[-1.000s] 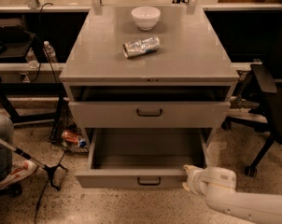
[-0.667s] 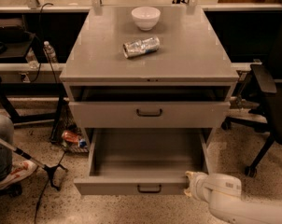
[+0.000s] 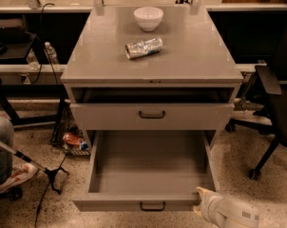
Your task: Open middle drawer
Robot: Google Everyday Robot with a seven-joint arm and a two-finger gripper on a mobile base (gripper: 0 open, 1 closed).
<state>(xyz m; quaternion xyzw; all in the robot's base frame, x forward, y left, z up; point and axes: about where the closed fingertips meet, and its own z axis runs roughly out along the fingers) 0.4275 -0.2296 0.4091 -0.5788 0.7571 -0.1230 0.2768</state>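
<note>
A grey cabinet (image 3: pixel 191 56) stands in the middle of the camera view, on a speckled floor (image 3: pixel 238 156). On its flat top sits a white bowl (image 3: pixel 148 17), near the back. A shiny silver can (image 3: pixel 143 47) lies on its side a little in front of the bowl, apart from it. Under the top there is a dark gap, and below the gap is the top drawer (image 3: pixel 105 116), with a small dark handle in the middle of its front. It looks pushed out just a little. Below it is the middle drawer (image 3: pixel 150 167) - it is pulled far out toward the camera, so its plain grey inside shows. Its front is low in the picture, and its dark bar handle (image 3: pixel 152 205) sits in the middle of that front. The gripper (image 3: pixel 201 201) is at the bottom right, right by the front right corner of the middle drawer, at the end of a white arm (image 3: pixel 231 213) that comes in from the bottom edge. I cannot tell if the gripper is open or closed, but it touches the drawer. To the left, a water bottle (image 3: pixel 51 54) stands on a low shelf beside the cabinet. In a wire basket by the cabinet's left side lies an orange packet (image 3: pixel 72 139). At the far left there is a person's leg and a shoe (image 3: pixel 14 175) - with a thin pole (image 3: pixel 20 156) slanting past them. On the right stands a dark chair (image 3: pixel 276 99).
</note>
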